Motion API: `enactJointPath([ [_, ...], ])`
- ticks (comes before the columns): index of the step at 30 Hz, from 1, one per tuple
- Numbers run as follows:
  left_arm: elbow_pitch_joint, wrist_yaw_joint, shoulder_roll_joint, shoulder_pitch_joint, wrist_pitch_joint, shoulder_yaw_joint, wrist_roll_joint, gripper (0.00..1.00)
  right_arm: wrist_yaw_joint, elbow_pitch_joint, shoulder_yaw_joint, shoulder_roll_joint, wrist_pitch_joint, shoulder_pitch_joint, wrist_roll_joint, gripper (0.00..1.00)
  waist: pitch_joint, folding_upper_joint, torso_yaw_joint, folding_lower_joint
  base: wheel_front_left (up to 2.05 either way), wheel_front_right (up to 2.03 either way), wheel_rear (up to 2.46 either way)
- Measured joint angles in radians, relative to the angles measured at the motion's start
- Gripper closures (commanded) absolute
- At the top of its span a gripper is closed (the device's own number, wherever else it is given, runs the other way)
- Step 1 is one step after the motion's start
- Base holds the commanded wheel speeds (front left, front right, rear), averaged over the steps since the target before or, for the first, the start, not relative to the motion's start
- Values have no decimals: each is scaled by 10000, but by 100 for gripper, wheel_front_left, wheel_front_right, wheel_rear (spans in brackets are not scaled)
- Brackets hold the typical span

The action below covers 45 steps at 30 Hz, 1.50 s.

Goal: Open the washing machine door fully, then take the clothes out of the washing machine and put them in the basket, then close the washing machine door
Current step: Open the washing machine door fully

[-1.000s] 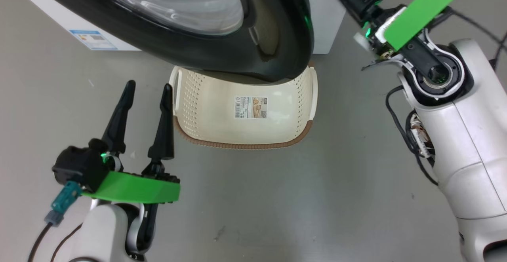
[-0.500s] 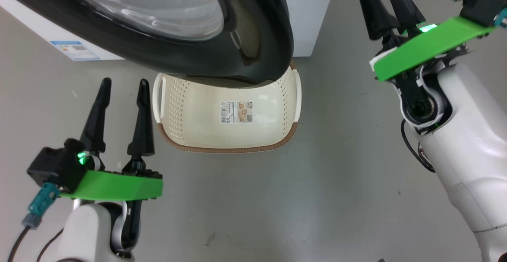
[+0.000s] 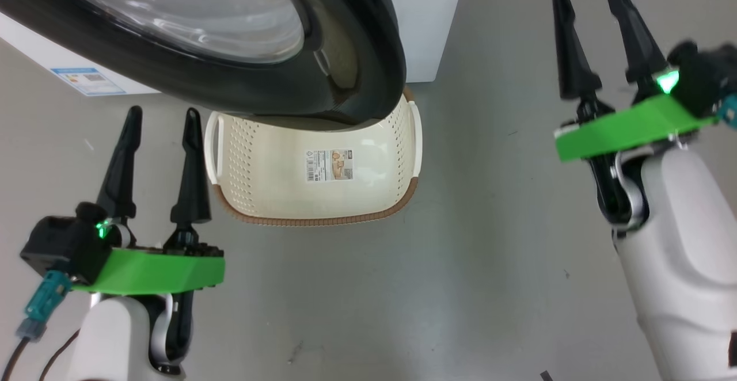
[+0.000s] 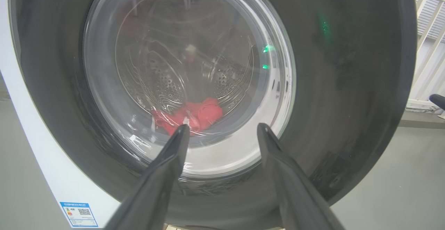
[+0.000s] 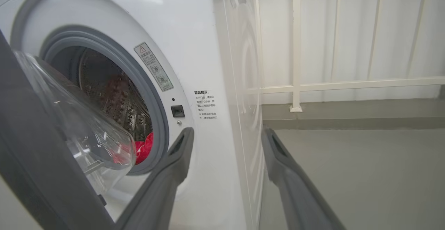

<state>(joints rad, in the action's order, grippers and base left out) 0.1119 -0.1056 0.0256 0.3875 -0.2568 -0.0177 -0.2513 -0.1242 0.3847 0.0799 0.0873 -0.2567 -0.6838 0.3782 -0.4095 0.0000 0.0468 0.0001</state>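
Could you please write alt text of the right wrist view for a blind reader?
The door of the white washing machine stands partly open, showing red clothes low in the drum. The open, empty right hand points at the machine's corner; a white railing stands beyond.

The washing machine door (image 3: 368,35), cut off by the head view's top and left edges, overhangs the basket (image 3: 322,221) and hides its far rim. Print on the basket's sticker (image 3: 329,165) and on the blue label (image 3: 86,80) of the washing machine (image 3: 420,18) is too small to read. Through the glass in the left wrist view, the clothes (image 4: 194,115) show as a smeared red heap.
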Motion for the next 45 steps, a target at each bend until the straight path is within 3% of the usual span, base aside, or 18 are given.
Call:
enactJointPath([
  [6, -161, 96, 2, -10, 0, -150, 81, 0, 0, -819, -577, -232, 0, 846, -1045, 0, -37, 0, -78, -1, 0, 0, 0],
  [13, -410, 188, 2, -294, 0, -44, 128, 0, 0, -2052, -696, -253, -2, 1558, -1392, 0, -17, 0, -88, 0, 0, 0, 0],
  [26, -897, 276, 10, -632, 0, -12, 123, 0, 0, -3177, -725, -293, 0, 3115, -1509, 0, 58, 0, -111, 0, 0, 0, 0],
  [45, -1014, 355, 13, -761, 0, -2, 125, 0, 0, -3471, -435, -309, 0, 3765, -1622, 0, 96, 0, -75, 0, 0, 0, 0],
])
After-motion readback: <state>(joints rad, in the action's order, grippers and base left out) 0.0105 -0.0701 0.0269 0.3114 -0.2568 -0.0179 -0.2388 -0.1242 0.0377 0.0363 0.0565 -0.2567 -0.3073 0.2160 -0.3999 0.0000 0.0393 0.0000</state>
